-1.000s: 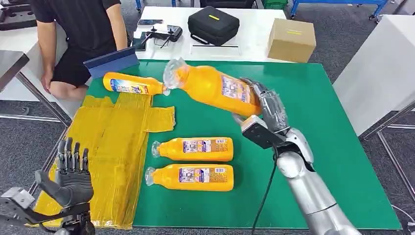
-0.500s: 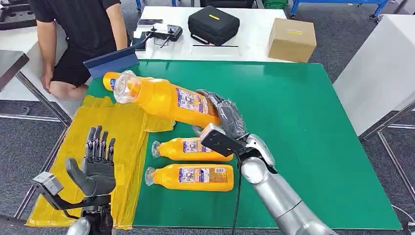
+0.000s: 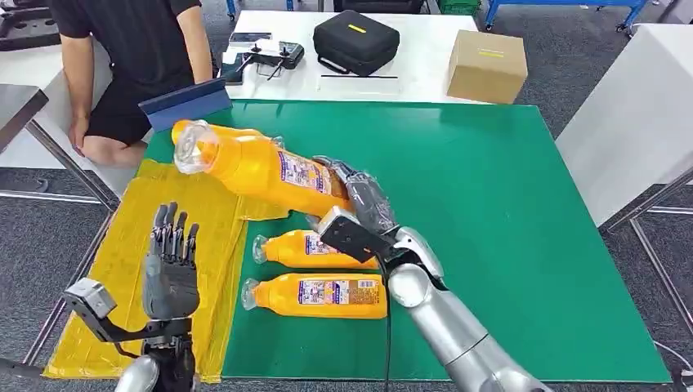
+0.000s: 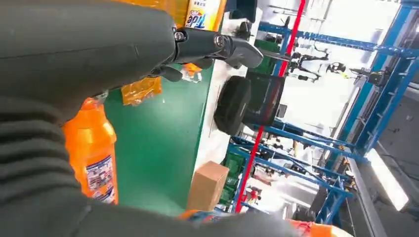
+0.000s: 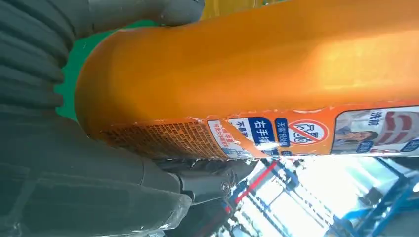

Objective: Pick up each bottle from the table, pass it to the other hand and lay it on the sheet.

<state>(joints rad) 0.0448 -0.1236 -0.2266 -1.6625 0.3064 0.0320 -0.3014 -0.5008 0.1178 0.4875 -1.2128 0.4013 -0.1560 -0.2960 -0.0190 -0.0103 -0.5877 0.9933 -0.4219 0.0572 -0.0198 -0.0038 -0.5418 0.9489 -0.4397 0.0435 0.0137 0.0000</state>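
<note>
My right hand [image 3: 364, 200] grips the base of an orange bottle [image 3: 257, 163] and holds it in the air, cap end toward the yellow sheet [image 3: 192, 245]; up close its orange body [image 5: 257, 69] fills the right wrist view. My left hand [image 3: 170, 265] is raised over the sheet's near part, fingers apart, holding nothing; its fingers [image 4: 217, 44] point out over the table. Two more orange bottles [image 3: 315, 249] [image 3: 319, 296] lie on the green mat [image 3: 507, 212]. Another bottle [image 3: 181, 127] lies at the sheet's far edge, mostly hidden behind the held one.
A person in black sits at the far left corner. A blue squeegee [image 3: 188, 102] lies near the mat's far left edge. On the white table behind stand a black case [image 3: 355, 41] and a cardboard box [image 3: 488, 65]. A white table [image 3: 637, 122] flanks the right.
My right hand has carried the bottle leftward and nearer, over the sheet's edge. My left hand has moved right toward it, fingers still spread.
</note>
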